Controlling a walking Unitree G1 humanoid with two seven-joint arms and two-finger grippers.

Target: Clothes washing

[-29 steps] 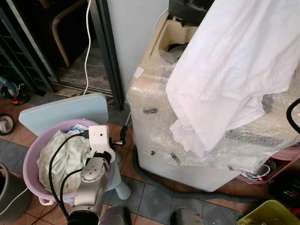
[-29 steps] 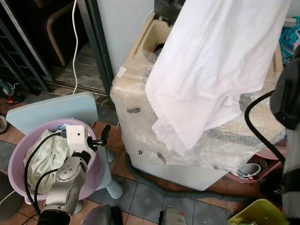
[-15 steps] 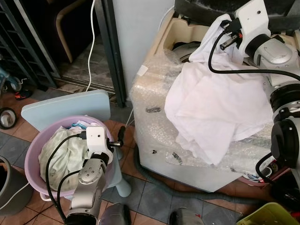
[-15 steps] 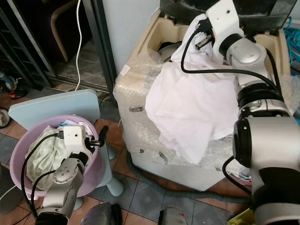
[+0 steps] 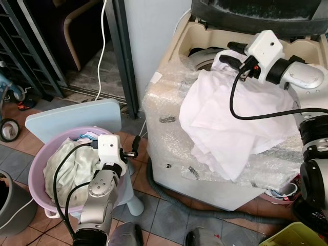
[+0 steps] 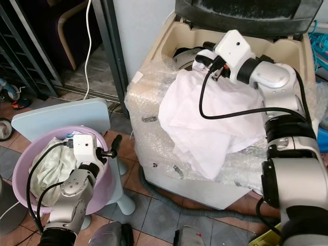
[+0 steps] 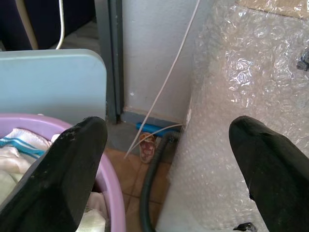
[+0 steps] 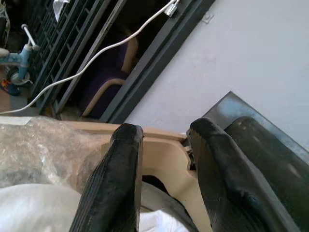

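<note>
Now, near to far:
Left gripper (image 5: 135, 147): hangs low beside the lilac laundry basin (image 5: 37, 169), much where it was a second ago; its black fingers (image 7: 72, 169) stand wide apart with nothing between them
Basin: sits on a pale blue chair (image 5: 72, 119) and holds pale green and striped clothes, untouched across the last second, so more of the load waits here
White garment (image 5: 230, 123): a second ago it hung high in the air in front of the camera; it now lies spread over the bubble-wrapped front of the top-loading washing machine (image 5: 169, 133), its upper edge reaching the tub opening (image 5: 202, 55)
Right gripper (image 5: 231, 55): has come down to the rim of the opening at the garment's top corner; its fingers (image 8: 116, 188) stand open, and no cloth is pinched there
Meaning for the task: the garment has reached the machine but, judging by how it lies, most of it is outside the tub; it looks set to need pushing or lifting in before the next piece is fetched
Risk: the loose lower half hangs down the front and could drag the whole piece off the slick wrap
</note>
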